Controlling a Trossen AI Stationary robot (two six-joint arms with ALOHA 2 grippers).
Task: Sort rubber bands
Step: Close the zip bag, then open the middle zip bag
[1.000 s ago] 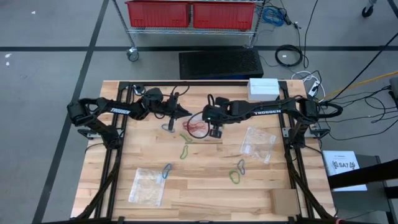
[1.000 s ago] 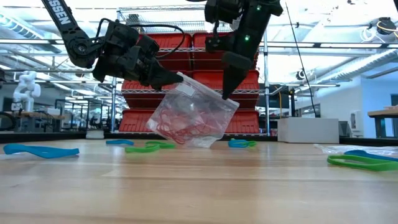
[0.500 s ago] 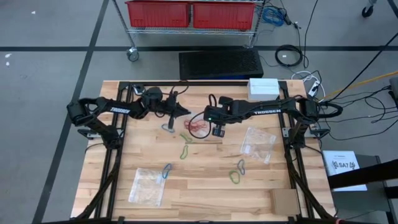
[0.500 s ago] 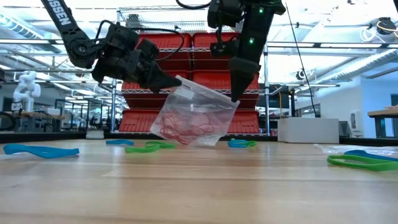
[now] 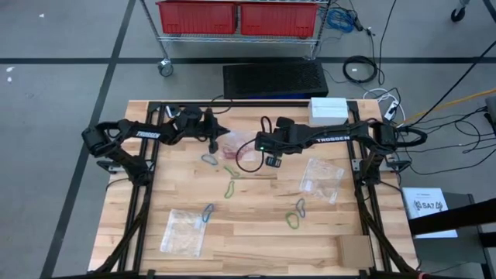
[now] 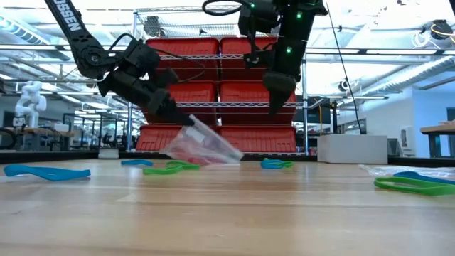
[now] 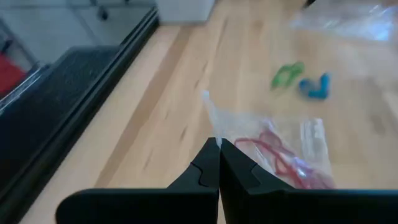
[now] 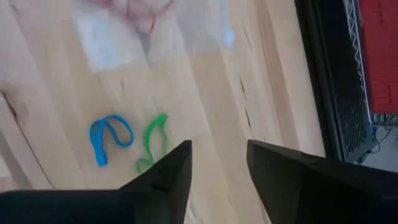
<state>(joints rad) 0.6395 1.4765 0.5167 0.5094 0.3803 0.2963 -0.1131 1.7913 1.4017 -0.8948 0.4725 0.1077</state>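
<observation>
The left gripper, pinched shut on a corner of a clear bag of red rubber bands, lowers it away from the open, empty right gripper above.

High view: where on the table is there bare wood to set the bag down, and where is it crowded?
Bare: the near edge between the front-left clear bag and the cardboard piece. Crowded: the middle, where the left gripper holds the bag of red bands, beside the open right gripper and loose rubber bands.
</observation>
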